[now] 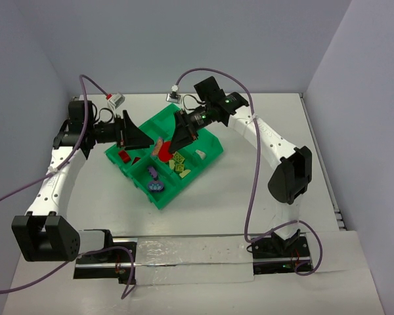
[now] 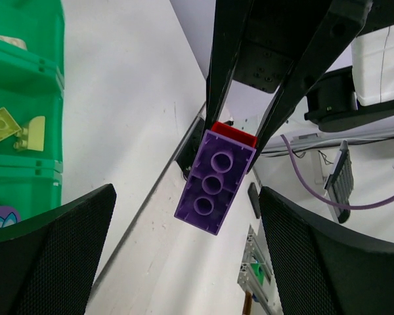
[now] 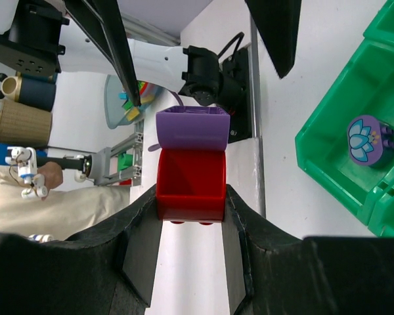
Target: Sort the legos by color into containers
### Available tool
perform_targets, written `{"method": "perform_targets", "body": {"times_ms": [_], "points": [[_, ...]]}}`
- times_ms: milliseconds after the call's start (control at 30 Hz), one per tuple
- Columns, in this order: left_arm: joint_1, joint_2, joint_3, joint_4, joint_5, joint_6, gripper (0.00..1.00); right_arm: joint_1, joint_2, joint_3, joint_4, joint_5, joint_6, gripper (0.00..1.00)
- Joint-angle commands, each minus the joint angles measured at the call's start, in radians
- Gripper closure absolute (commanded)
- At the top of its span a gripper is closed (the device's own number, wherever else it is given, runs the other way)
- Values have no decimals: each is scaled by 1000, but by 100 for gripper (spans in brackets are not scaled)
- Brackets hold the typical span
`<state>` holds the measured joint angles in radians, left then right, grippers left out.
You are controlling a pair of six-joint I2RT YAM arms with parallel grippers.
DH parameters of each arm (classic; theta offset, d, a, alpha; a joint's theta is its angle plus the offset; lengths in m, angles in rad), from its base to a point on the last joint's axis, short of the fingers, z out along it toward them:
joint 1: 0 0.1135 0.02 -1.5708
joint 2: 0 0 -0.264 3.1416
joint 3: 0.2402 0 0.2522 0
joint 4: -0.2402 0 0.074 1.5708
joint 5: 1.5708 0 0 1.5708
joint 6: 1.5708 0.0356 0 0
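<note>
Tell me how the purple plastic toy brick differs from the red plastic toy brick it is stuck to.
The red plastic brick is pinched between the right gripper's fingers; the purple plastic brick sticks out beyond them, ungripped. From the left wrist camera, the purple plastic brick shows its hollow underside with three round tubes; the red plastic brick is just a sliver behind it. Both are joined as one piece, held in the air.

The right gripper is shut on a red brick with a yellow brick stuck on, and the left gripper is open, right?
Not yellow: the right wrist view shows a purple brick stuck on the red brick. The right gripper is shut on the red brick, and the left gripper is open.
</note>
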<state>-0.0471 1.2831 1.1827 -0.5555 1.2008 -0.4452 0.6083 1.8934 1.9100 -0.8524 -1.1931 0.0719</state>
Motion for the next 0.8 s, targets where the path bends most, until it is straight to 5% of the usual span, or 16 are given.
{"method": "perform_targets", "body": {"times_ms": [0, 767], "points": [[-10, -24, -31, 117, 97, -32, 4, -2, 27, 61, -22, -39, -6, 100], [-67, -33, -56, 139, 135, -24, 26, 2, 17, 57, 47, -48, 55, 100]]}}
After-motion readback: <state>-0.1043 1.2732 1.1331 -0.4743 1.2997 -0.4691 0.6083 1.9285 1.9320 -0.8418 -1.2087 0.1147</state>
